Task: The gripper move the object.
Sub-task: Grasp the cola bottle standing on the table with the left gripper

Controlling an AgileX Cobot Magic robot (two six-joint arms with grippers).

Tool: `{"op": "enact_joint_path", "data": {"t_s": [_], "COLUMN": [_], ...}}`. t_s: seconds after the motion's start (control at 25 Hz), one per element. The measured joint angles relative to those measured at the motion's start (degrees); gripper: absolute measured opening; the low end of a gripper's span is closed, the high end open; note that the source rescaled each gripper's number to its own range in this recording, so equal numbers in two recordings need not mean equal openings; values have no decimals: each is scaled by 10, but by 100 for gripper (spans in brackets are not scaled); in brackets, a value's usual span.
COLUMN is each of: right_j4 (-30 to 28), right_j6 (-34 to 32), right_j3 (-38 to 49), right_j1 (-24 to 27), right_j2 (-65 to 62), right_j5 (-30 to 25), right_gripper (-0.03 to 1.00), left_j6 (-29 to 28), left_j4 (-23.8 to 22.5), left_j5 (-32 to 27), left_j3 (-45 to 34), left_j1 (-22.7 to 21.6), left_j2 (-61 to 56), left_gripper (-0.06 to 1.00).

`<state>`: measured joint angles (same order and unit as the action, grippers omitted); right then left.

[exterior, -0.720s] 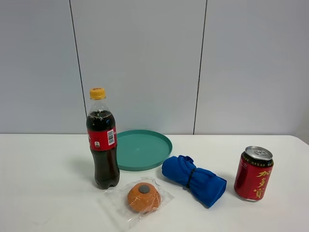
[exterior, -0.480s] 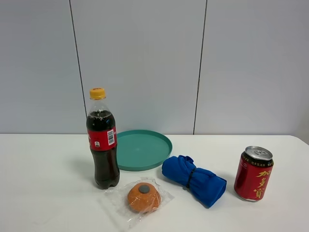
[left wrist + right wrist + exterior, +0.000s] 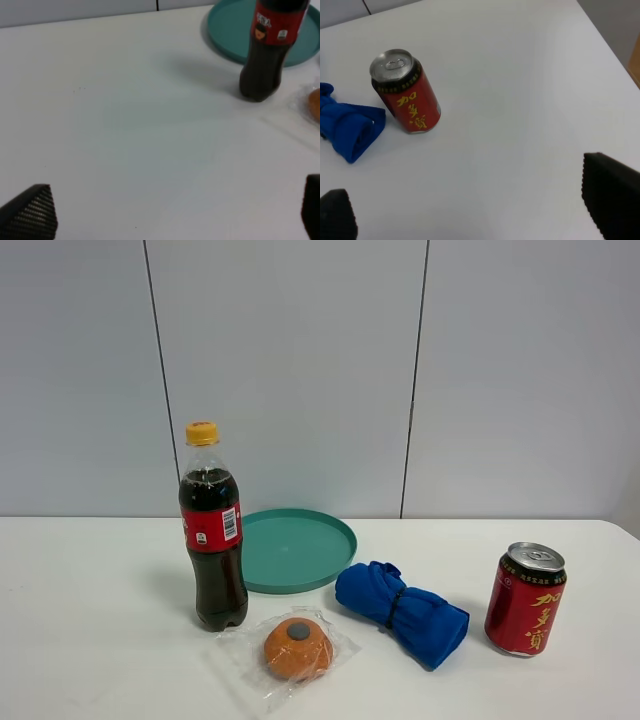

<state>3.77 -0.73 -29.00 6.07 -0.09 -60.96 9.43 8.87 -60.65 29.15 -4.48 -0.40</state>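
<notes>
The cola bottle point(image 3: 212, 540) stands upright on the white table, left of centre, with a red label and a yellow-orange cap. It also shows in the left wrist view point(image 3: 267, 55), some way ahead of my left gripper point(image 3: 170, 220), which is open and empty with its black fingertips point(image 3: 30, 217) wide apart. My right gripper point(image 3: 470, 210) is open and empty over the table's right side, far from the bottle. Neither gripper shows in the exterior high view.
A teal plate point(image 3: 320, 545) lies just behind and right of the bottle. A wrapped orange bun point(image 3: 297, 648) lies in front of it. A rolled blue cloth point(image 3: 402, 612) and a red can point(image 3: 526, 599) sit to the right. A grey wall stands behind the table.
</notes>
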Motion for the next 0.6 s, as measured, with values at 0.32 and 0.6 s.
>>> {"op": "enact_joint_path", "data": {"t_s": [0.32,0.6], "right_j4": [0,0], "right_j6": [0,0], "right_j3": [0,0], "right_j1": [0,0], "right_j2": [0,0], "right_j5": [0,0], "right_gripper": [100,100], "left_j6": [7,83], "left_j4": [30,128], "left_j5": [7,95], "left_j3": [7,69], "left_j1": [0,0], "left_j2": [0,55], "left_gripper": [100,100]}}
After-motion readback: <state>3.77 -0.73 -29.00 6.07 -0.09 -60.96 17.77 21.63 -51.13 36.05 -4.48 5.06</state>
